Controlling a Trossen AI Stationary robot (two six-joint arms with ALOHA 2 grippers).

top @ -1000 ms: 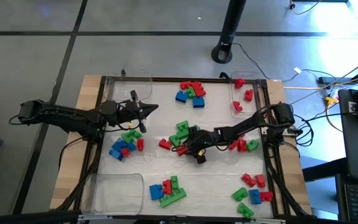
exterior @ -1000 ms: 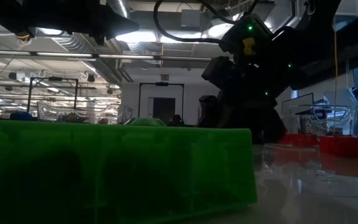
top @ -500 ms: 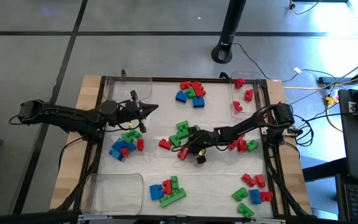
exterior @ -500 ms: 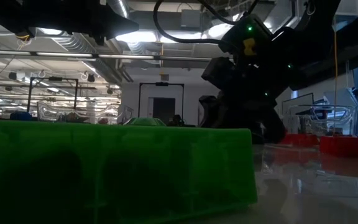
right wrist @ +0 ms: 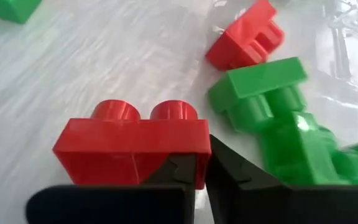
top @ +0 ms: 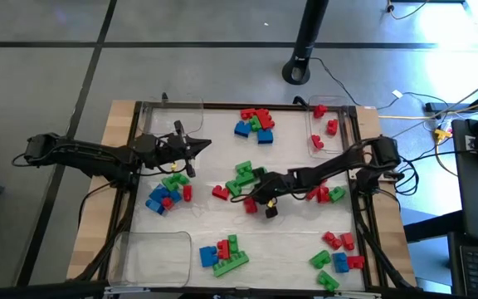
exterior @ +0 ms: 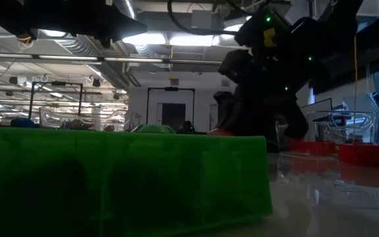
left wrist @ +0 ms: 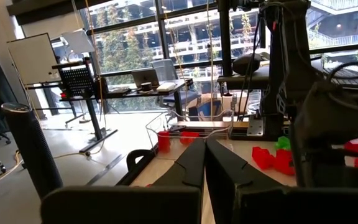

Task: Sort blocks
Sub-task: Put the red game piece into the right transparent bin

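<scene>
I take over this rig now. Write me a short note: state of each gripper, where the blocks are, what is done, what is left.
Right gripper: at table centre, fingers closed on a red block.
Left gripper: shut, empty, waiting over the table's left side.
Blocks: mixed red, green and blue piles lie at top centre, left, centre, bottom centre and bottom right.
Done: a few red blocks sit in the clear tray at top right.
Left: nearly all of the sorting; the tray at bottom left looks empty.
</scene>
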